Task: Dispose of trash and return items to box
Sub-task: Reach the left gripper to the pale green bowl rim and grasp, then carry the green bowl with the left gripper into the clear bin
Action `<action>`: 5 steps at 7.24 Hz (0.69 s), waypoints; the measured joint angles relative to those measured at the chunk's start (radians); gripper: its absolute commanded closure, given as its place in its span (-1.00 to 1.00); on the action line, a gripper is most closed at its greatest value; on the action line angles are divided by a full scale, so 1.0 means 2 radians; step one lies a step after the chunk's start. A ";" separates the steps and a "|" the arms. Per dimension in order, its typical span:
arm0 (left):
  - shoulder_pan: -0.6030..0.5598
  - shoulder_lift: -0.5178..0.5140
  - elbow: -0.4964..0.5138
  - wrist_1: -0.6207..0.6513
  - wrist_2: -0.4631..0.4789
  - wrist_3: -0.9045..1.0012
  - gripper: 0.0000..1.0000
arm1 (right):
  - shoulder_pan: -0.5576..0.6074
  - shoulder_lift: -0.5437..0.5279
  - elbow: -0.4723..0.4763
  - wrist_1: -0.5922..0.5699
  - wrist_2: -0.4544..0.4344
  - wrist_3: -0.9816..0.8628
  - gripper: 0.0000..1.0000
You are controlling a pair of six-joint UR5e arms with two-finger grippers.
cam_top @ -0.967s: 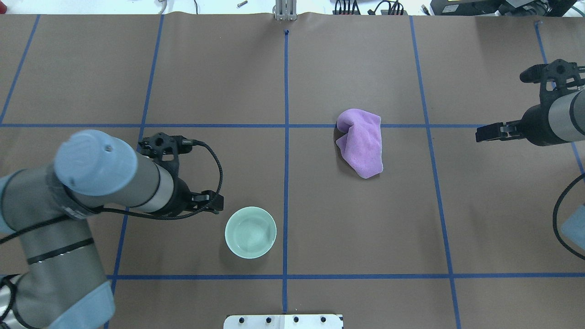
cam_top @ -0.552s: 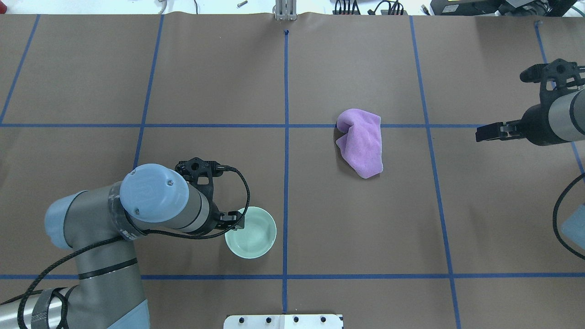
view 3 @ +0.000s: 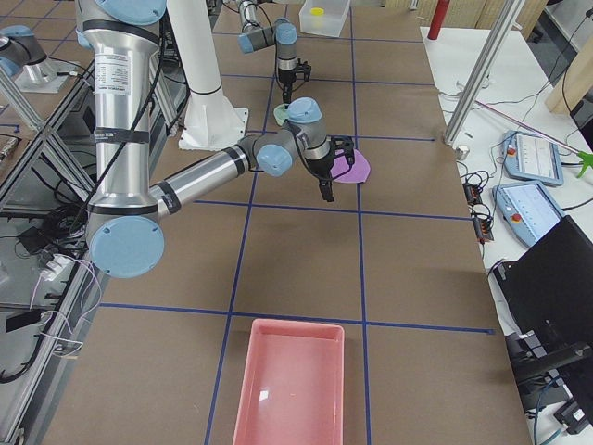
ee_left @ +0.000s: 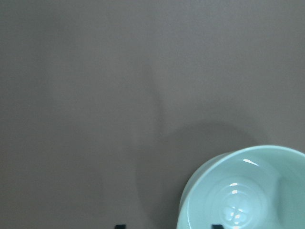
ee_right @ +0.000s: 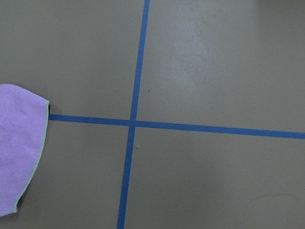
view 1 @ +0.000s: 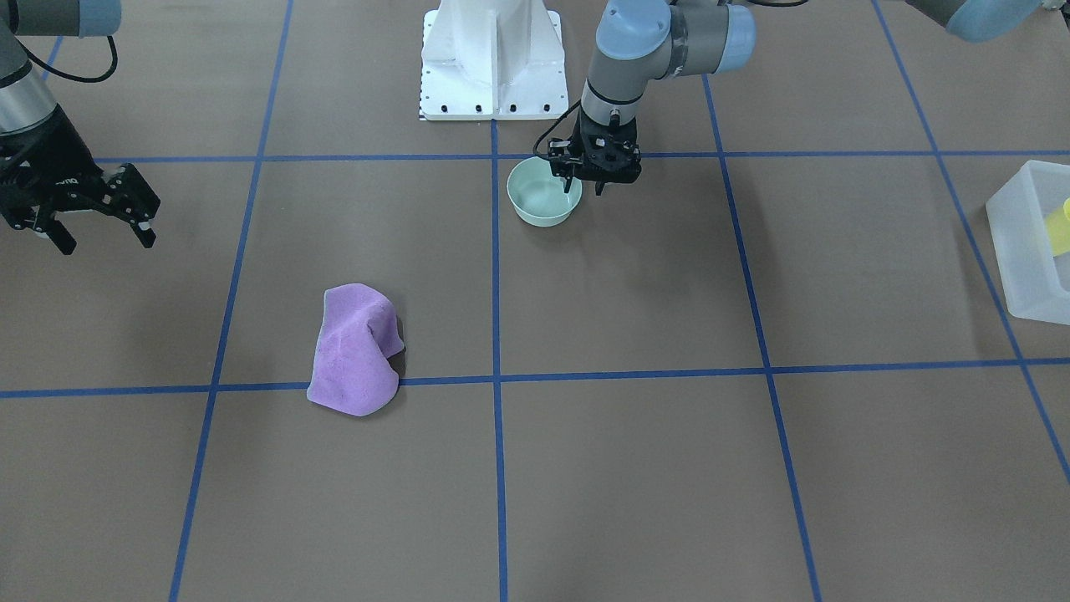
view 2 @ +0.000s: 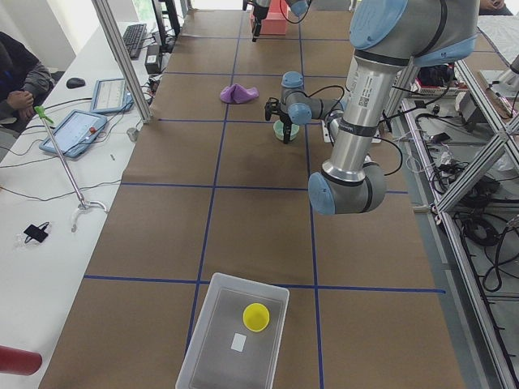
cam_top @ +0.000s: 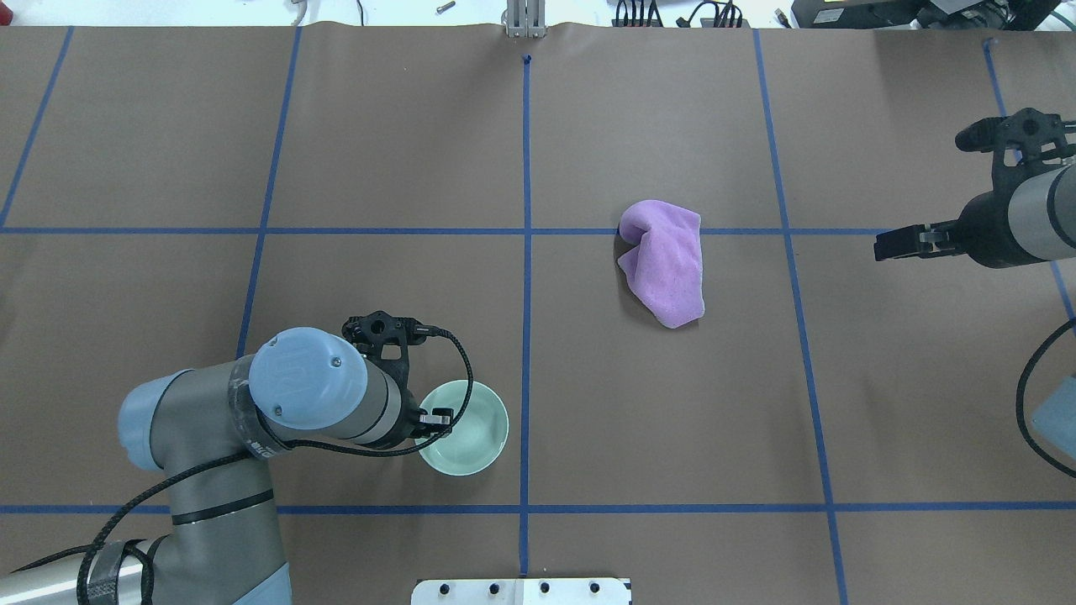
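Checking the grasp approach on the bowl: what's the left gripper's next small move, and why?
Probably a short straight drop. The left gripper is open with its jaws straddling the rim of the bowl, one inside and one outside, so it looks lined up. How high it sits above the rim isn't clear, so I'd lower it before closing.

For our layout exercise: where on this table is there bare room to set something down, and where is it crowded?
Bare: the stretch between the bowl and the purple cloth, and between that cloth and the right gripper. Crowded: the bowl's rim, under the left gripper.
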 measured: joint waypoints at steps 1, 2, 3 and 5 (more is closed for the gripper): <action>0.001 -0.001 -0.001 -0.001 0.000 0.000 1.00 | 0.000 0.001 0.000 -0.001 0.000 0.000 -1.00; 0.000 -0.001 -0.009 -0.001 0.000 0.001 1.00 | 0.000 0.002 0.000 -0.001 0.000 0.000 -1.00; -0.006 0.002 -0.028 0.001 -0.002 0.004 1.00 | 0.000 0.003 -0.001 -0.001 0.000 0.000 -1.00; -0.045 0.030 -0.089 0.024 -0.031 0.033 1.00 | 0.000 0.006 -0.005 -0.001 0.000 0.000 -1.00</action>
